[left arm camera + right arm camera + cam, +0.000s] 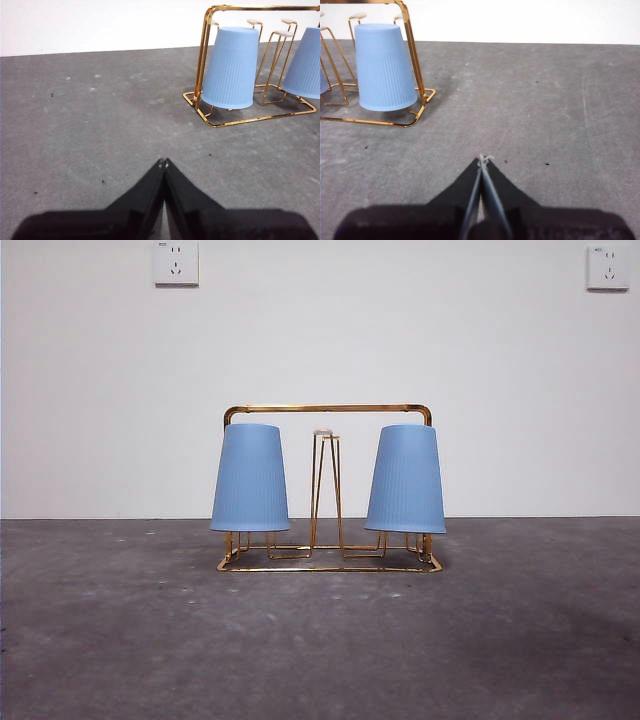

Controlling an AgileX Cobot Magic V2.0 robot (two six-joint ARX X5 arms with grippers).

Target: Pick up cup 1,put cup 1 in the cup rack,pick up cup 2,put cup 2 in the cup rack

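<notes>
hanging upside down on the pegs of the cup rack [328, 412], the first cup [250, 478] and second cup [406, 479] look placed, so the sound step is to leave them be. left gripper [163, 161] and right gripper [482, 159] sit pressed together, empty, well apart from the rack over bare grey table [320, 650], with open room on both sides.

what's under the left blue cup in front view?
The left blue cup sits upside down on the cup rack. Below its rim, gold wire legs and the rack's base frame show. The peg inside the cup is covered, so its shape and contact can't be seen.
</notes>
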